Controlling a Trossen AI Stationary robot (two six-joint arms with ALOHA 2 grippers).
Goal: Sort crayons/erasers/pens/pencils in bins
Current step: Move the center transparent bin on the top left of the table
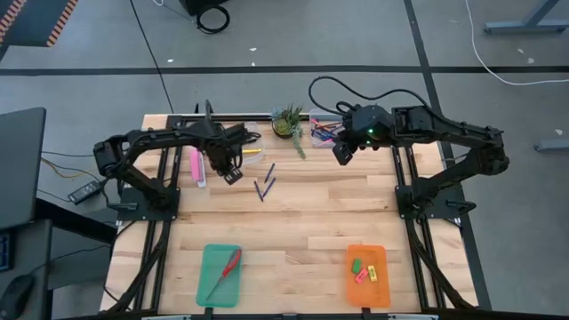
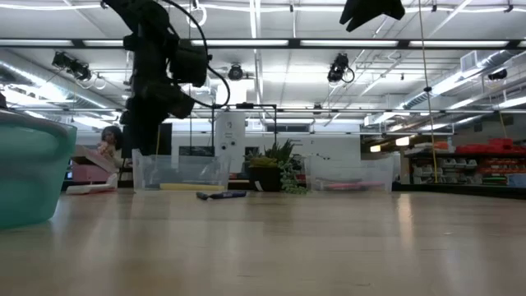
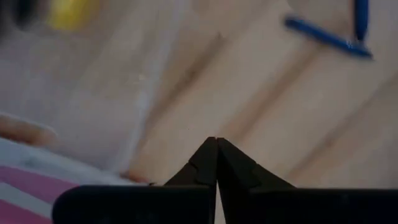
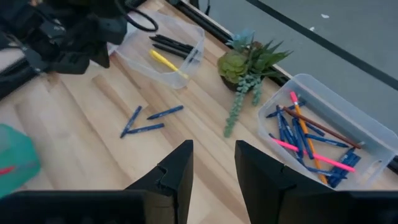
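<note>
My left gripper (image 1: 232, 174) (image 3: 216, 142) points down over the wood, its fingers shut with nothing between them. It stands between the long pink box (image 1: 197, 166) and the left clear bin (image 1: 250, 155). That bin holds black pencils (image 4: 173, 43) and a yellow one (image 4: 164, 62). Three blue pens (image 1: 265, 183) (image 4: 148, 121) lie loose on the table just right of this gripper. My right gripper (image 1: 341, 154) (image 4: 214, 157) hangs open in the air near the right clear bin (image 4: 323, 134), which holds blue pens and other sticks. Erasers (image 1: 364, 269) lie in the orange tray (image 1: 351, 293).
A small potted plant (image 1: 289, 123) stands between the two clear bins at the far edge. The teal tray (image 1: 210, 289) at the near left holds a red-handled screwdriver (image 1: 227, 269). Bare wood stretches between the far bins and the near trays.
</note>
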